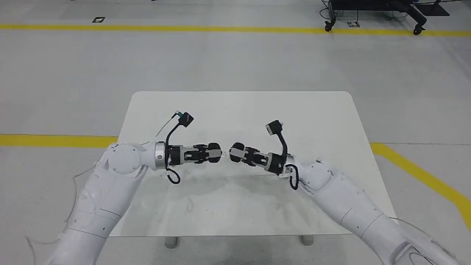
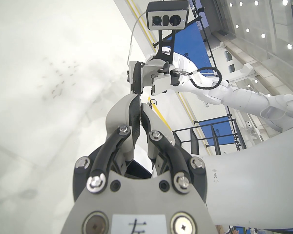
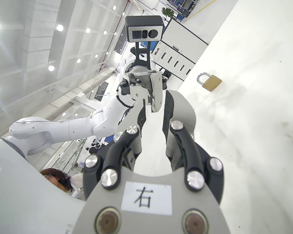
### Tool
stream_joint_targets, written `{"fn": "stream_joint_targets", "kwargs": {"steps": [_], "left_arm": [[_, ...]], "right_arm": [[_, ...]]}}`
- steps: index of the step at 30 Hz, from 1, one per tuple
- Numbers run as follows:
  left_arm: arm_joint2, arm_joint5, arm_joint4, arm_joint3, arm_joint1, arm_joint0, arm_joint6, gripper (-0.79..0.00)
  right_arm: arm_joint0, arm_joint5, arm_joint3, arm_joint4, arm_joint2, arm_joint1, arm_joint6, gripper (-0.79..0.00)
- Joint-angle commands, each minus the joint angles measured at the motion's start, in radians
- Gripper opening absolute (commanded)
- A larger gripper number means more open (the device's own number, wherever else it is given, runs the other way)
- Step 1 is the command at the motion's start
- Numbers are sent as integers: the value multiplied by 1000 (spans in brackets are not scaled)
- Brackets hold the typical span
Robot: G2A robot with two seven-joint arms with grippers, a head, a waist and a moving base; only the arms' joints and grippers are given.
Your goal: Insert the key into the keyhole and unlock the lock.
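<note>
**Padlock** (image 3: 211, 82): a brass-coloured, rectangular body carrying a silver U-shaped shackle. It is lying flat on the white bench (image 3: 258, 103), close to one bench edge. Both shackle legs appear to be sitting in the body. It is resting alone, touching nothing else. Its clock position on the bench cannot be told.

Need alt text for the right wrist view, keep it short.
The open right gripper points at the left gripper, which sits close in front of it above the white table. Farther off, a brass padlock lies on the table.
</note>
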Motion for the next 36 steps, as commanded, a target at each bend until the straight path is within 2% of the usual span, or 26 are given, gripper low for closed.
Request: {"fn": "stream_joint_targets", "kwargs": {"steps": [1, 5, 15, 19, 20, 21, 32, 36], "left_arm": [[3, 0, 1, -1, 1, 0, 4, -785], [8, 0, 12, -5, 3, 1, 12, -785], [16, 5, 19, -11, 8, 2, 28, -785], [19, 3, 18, -13, 10, 2, 32, -785], [20, 3, 18, -13, 11, 2, 32, -785], [21, 2, 16, -13, 11, 2, 32, -785], [28, -6, -2, -9, 16, -1, 33, -785], [31, -8, -8, -6, 18, -4, 30, -665]], "right_arm": [[-4, 11, -6, -5, 1, -2, 7, -600], [-6, 30, -10, -13, 0, -8, 19, -588], [-1, 37, 0, -12, 1, -27, 43, -613], [6, 39, 7, -11, 0, -35, 49, -677], [8, 38, 9, -11, 0, -38, 51, -708], [10, 38, 11, -11, 0, -40, 52, -785], [9, 19, 52, 1, 21, -51, 76, -785], [0, 4, 64, 10, 41, -48, 89, -785]]}}
